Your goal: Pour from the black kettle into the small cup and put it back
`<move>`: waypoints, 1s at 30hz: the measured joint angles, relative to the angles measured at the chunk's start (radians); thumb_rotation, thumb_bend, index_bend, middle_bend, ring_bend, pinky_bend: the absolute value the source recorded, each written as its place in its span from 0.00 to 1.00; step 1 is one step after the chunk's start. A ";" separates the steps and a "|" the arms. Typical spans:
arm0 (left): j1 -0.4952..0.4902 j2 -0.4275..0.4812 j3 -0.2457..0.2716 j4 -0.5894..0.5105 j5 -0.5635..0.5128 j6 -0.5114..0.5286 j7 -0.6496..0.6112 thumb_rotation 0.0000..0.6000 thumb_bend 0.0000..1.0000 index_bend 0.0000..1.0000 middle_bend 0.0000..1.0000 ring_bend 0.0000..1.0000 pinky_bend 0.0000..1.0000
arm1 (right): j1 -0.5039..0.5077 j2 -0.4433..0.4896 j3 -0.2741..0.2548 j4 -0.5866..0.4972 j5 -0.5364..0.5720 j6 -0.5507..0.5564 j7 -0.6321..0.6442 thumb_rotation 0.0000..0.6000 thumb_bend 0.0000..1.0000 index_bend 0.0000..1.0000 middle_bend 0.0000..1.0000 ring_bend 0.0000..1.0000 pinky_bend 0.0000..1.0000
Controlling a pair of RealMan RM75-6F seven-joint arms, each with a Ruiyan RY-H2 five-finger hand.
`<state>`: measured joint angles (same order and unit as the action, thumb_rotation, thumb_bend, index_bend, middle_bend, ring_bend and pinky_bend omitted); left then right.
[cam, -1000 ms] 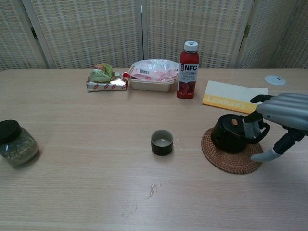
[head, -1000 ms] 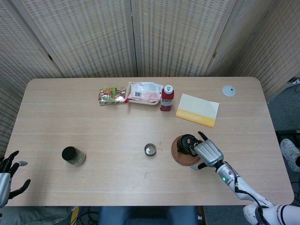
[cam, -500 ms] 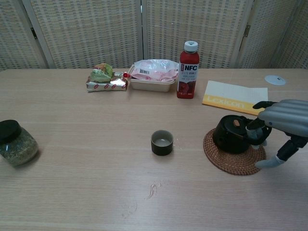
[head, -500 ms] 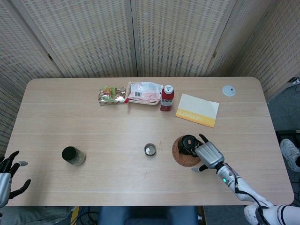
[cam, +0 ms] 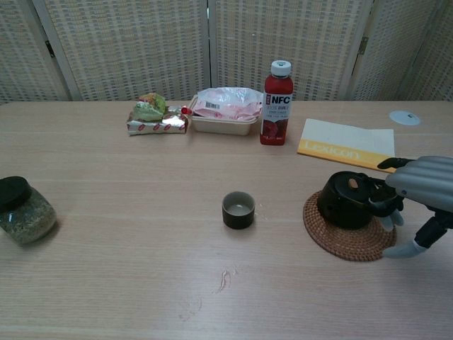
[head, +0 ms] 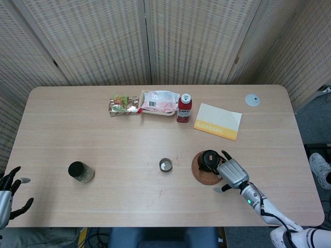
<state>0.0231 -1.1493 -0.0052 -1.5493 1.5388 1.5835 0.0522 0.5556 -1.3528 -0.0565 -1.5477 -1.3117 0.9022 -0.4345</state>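
Observation:
The black kettle (head: 208, 159) (cam: 347, 200) stands upright on a round woven mat (head: 202, 173) (cam: 347, 244) right of the table's middle. My right hand (head: 232, 172) (cam: 425, 184) is at the kettle's right side, its fingers curled around the handle and its thumb stretched low toward the mat's edge. The small cup (head: 165, 165) (cam: 238, 210) sits on the table to the left of the mat, apart from the kettle. My left hand (head: 10, 194) hangs off the table's front left corner with its fingers spread and nothing in it.
A dark-lidded jar (head: 80, 171) (cam: 23, 210) stands at the left. Along the back lie snack packets (head: 124, 106), a wrapped food tray (head: 160, 102), a red NFC bottle (head: 184, 107) (cam: 277, 103), a yellow-edged booklet (head: 218, 121) and a white disc (head: 252, 100).
The kettle, its mat and my right hand have slid a little to the right and toward the front edge. The cup and the left hand have stayed put.

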 measured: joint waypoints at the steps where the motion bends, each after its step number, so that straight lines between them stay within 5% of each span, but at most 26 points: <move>1: 0.000 0.000 0.000 0.000 -0.001 0.000 0.001 1.00 0.25 0.34 0.10 0.17 0.07 | -0.001 -0.003 0.000 0.004 -0.001 0.002 0.001 0.51 0.00 0.58 0.58 0.47 0.00; 11: 0.005 0.005 0.000 -0.003 -0.005 0.004 0.003 1.00 0.25 0.34 0.10 0.17 0.07 | 0.020 -0.013 0.031 0.018 0.024 -0.034 0.035 0.57 0.00 0.82 0.86 0.75 0.00; 30: 0.002 0.006 -0.003 0.000 -0.003 0.001 -0.003 1.00 0.25 0.34 0.10 0.17 0.07 | 0.093 -0.024 0.095 0.064 0.033 -0.100 0.146 0.55 0.00 1.00 1.00 0.89 0.00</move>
<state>0.0254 -1.1434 -0.0084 -1.5498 1.5356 1.5842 0.0492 0.6491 -1.3773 0.0387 -1.4835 -1.2790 0.8022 -0.2887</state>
